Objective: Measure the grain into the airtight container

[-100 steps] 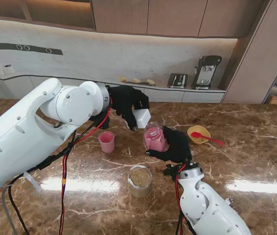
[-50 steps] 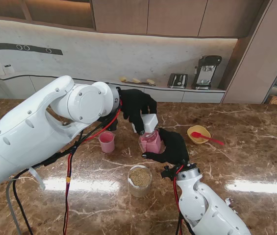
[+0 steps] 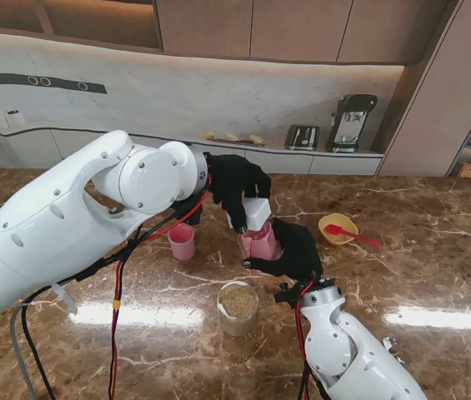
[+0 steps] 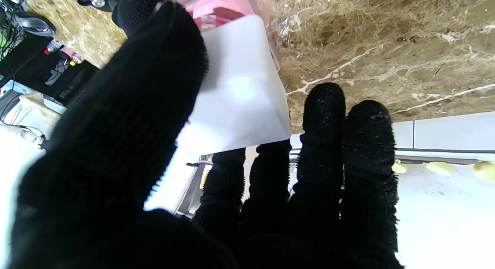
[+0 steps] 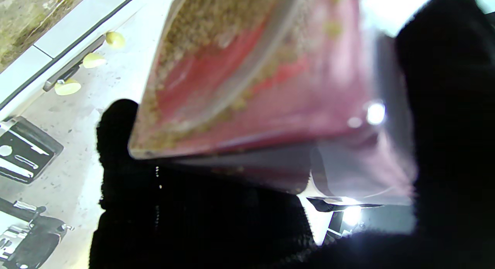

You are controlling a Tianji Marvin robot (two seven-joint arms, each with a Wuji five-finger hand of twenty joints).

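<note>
Glossy white arms (image 3: 60,217), black knitted hands, red and black cables (image 3: 117,275).

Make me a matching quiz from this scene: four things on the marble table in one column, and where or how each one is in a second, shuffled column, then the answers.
Things
1. white square lid
2. clear pink airtight container
3. small pink cup
4. red spoon

States
A. rests in the yellow bowl
B. stands free on the table, left of the container
C. held in the left hand
D. gripped by the right hand

Pairs: 1-C, 2-D, 3-B, 4-A
</note>
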